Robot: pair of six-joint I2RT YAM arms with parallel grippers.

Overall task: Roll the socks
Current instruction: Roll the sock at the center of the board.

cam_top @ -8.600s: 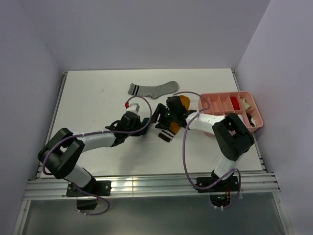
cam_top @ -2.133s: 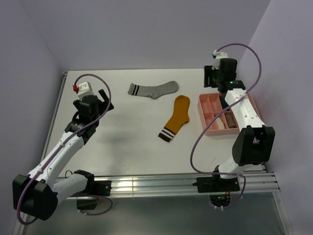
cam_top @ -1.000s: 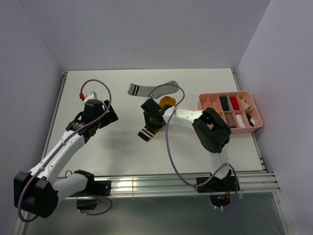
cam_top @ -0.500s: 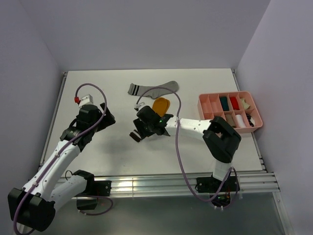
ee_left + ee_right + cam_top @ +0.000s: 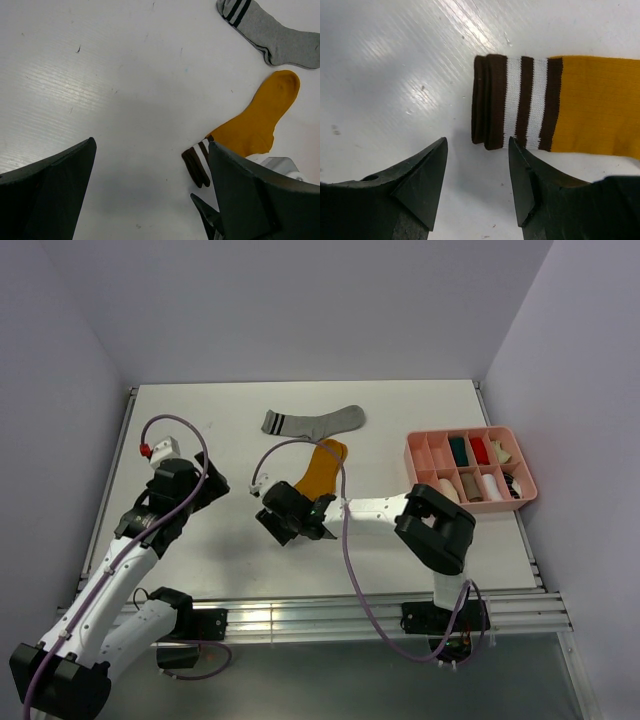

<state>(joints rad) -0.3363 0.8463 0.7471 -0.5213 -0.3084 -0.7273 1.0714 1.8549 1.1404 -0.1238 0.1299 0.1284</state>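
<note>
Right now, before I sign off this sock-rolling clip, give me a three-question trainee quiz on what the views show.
1. True or false: the right end effector is clamped on the mustard sock.
2. Which lies farthest from the arm bases? A) the grey sock B) the mustard sock C) the left end effector
3. Fill in: the pink tray sits on the ___ arm's side of the table.
Key: 1 false, its jaws stand apart and the sock lies flat, ungripped. 2 A. 3 right.
</note>
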